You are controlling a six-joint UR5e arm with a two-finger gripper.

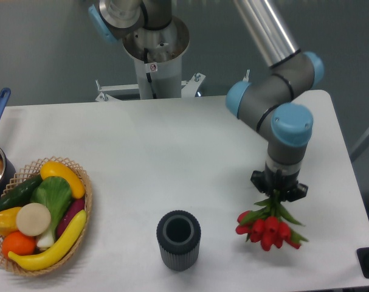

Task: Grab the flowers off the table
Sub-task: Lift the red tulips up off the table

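Robot tool (279,193) gripping red tulips (268,227) by their stems.
The bunch is hanging near the white surface's (172,152) front right corner.

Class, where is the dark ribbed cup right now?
The dark ribbed cup stands upright near the table's front edge, between the wicker basket and the flowers.

Flowers (269,228) right of cup (179,239); basket (81,228) far left on table (172,152)
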